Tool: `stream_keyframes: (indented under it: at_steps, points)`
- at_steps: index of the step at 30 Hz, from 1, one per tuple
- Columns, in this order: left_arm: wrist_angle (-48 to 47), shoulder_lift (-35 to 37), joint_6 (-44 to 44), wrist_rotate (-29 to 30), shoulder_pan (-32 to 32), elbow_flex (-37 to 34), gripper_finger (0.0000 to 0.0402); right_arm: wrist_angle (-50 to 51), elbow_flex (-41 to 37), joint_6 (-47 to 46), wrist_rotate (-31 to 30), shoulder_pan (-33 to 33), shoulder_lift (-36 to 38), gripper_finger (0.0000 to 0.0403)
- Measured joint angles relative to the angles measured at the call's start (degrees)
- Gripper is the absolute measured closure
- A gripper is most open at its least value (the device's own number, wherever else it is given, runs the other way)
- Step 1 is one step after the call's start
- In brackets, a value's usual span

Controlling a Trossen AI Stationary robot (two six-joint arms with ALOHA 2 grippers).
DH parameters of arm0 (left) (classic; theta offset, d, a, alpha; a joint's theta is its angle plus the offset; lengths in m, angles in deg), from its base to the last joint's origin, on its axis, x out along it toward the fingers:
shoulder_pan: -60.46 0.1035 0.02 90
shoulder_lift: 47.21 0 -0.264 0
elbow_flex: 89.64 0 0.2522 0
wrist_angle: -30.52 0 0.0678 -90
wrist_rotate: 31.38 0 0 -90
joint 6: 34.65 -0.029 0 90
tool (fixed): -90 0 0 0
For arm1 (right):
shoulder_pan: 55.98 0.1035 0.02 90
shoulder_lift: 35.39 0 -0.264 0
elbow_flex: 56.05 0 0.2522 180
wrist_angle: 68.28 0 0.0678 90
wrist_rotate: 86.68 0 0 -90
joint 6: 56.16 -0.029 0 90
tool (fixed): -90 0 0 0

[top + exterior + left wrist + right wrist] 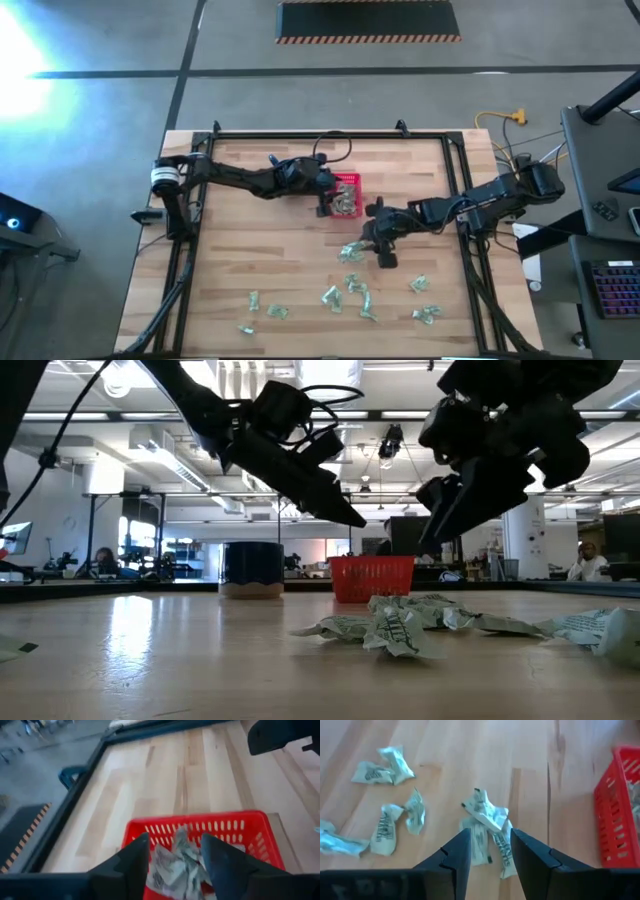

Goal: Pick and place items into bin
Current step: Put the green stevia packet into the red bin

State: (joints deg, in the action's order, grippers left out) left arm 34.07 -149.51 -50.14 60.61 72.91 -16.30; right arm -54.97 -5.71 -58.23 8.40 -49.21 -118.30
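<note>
The bench (260,265) is a pale wood-plank surface bordered by a dark metal frame (330,134).

The left arm (235,177) reaches from the bench's left edge toward the centre. The right arm (490,198) reaches in from the right edge.

The left tool (175,851) is positioned directly above the red basket (347,183). Its fingers (131,862) are spread, with a clear gap between them, and nothing is gripped. In the left wrist view, crumpled wrappers (175,865) lie inside the red basket (252,827), visible through that gap.

The right tool (490,842) is positioned above a small cluster of wrappers (487,827) lying on the bench near the red basket (615,810). Its fingers (455,852) are spread and hold nothing. In the low view this tool hangs clear of the bench surface.

The red basket stands near the bench centre, toward the far side, between the two tools. A dark blue mug (252,568) stands beside the red basket (372,577) in the low view.

The remaining wrappers (355,290) lie scattered on the near half of the bench. One group (262,308) lies toward the left; another (425,300) lies toward the right. Each piece is pale green and whitish, wrinkled, and well smaller than the red basket.
</note>
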Motion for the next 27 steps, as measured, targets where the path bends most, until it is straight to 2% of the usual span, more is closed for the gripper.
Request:
stream_keyframes:
  at_steps: [3,9,17,20,25,27]
  points:
    - [-4.5,1.9,0.2,0.0,-0.5,0.0,0.0221,-0.5,-0.1,0.8,-2.3,0.3,-1.8,0.0274]
    - [-12.4,8.2,1.5,0.0,-2.4,-1.4,0.0219,-1.5,0.4,2.5,-5.0,0.3,-7.2,0.0280]
    - [-14.2,18.9,3.3,0.0,-6.2,-7.1,0.0219,-1.5,1.0,2.5,-9.4,0.2,-11.3,0.0289]
    - [-13.9,23.2,4.7,0.7,-7.5,-10.1,0.0219,-0.4,0.9,2.5,-9.6,0.2,-11.6,0.0311]
    - [-13.9,29.9,7.7,1.7,-9.4,-15.1,0.0219,1.2,0.9,2.9,-9.8,0.2,-9.7,0.0377]
    - [-12.9,31.9,9.2,1.7,-10.2,-16.8,0.0219,1.0,0.9,3.2,-9.8,0.2,-8.0,0.0387]
